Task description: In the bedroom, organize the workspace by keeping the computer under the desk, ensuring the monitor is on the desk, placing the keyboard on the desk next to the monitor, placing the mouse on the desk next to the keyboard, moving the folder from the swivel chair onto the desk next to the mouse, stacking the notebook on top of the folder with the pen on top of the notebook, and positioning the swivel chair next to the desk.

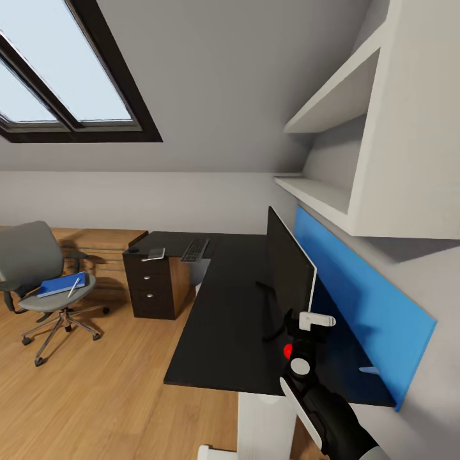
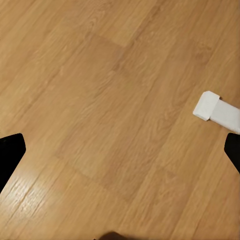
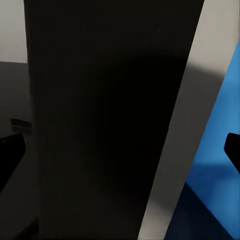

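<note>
The monitor (image 1: pixel 291 271) stands edge-on on the black desk (image 1: pixel 223 319), close to its blue back panel. My right gripper (image 1: pixel 311 324) is open at the monitor's near edge, and its black screen (image 3: pixel 110 125) lies between my spread fingertips (image 3: pixel 11 155). At the desk's far end lie the keyboard (image 1: pixel 195 249), the grey notebook (image 1: pixel 154 254) and the small black mouse (image 1: pixel 133 250). The swivel chair (image 1: pixel 29 255) stands apart at the left, with the blue folder (image 1: pixel 59 285) and the white pen (image 1: pixel 75 286) on its seat. My left gripper (image 2: pixel 120 152) hangs open over the wooden floor. The computer is out of view.
A black drawer unit (image 1: pixel 153 287) stands under the desk's far end, with a light wooden chest (image 1: pixel 96 246) behind it. White shelves (image 1: pixel 332 191) jut out above the back panel. A white desk foot (image 2: pixel 217 110) lies on the floor. The roof slopes low with a skylight (image 1: pixel 57 76).
</note>
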